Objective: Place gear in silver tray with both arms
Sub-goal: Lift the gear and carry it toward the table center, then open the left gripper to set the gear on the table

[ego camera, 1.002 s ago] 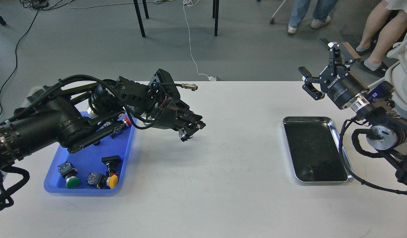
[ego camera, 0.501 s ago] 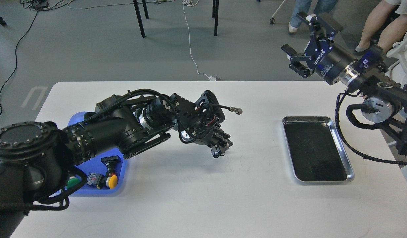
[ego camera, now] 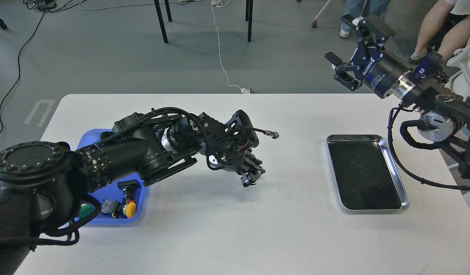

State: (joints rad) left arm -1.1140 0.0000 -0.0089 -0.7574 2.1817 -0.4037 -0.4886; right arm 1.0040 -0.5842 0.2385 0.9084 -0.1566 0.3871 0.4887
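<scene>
The silver tray [ego camera: 405,198] lies on the right of the white table, its dark bottom bare. My left gripper [ego camera: 251,176] hangs over the table's middle, pointing down and right, well left of the tray. Its fingers are dark and close together, so I cannot tell whether they are shut or hold anything. No gear shows clearly anywhere. My right gripper [ego camera: 344,40] is raised beyond the table's far right edge, above and behind the tray. Its jaws are wide open and empty.
A blue plastic tray [ego camera: 141,198] at the left, mostly hidden by my left arm, holds push-buttons, one yellow [ego camera: 130,208] and one green [ego camera: 84,210]. A cable plug [ego camera: 274,134] sticks out from the left wrist. People's legs and chair legs stand beyond the table.
My left arm swung right from the blue tray to the table's middle, then drew back slightly. My right gripper rose up and left, away from the table, staying open.
</scene>
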